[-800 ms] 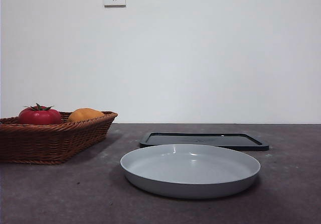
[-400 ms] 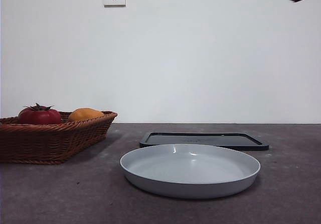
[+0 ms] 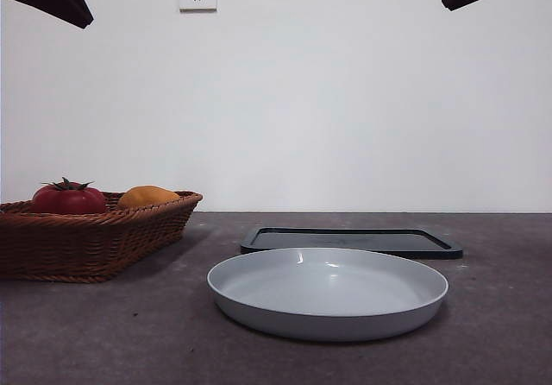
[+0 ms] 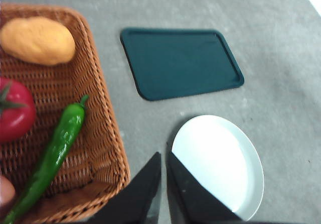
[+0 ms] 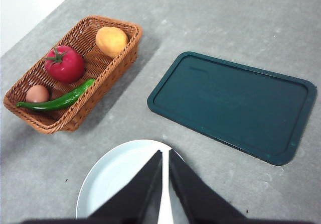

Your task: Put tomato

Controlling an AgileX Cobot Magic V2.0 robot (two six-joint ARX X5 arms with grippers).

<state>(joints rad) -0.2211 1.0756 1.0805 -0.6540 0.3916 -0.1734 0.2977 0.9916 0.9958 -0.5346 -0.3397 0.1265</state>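
The tomato (image 5: pixel 64 64) lies in the wicker basket (image 5: pixel 118 63), untouched. Both the left gripper (image 4: pixel 163 184) and right gripper (image 5: pixel 164 184) hang high with jaws nearly closed, holding nothing, probably awaiting approach.

Front view: low, at table height, looking level across the plate (image 3: pixel 328 292) toward the wall.
Left wrist view: high, looking down, nearer the basket (image 4: pixel 103 113).
Right wrist view: high, farther back, looking down.
Shared: basket, plate and dark tray (image 5: pixel 235 105) in all three.
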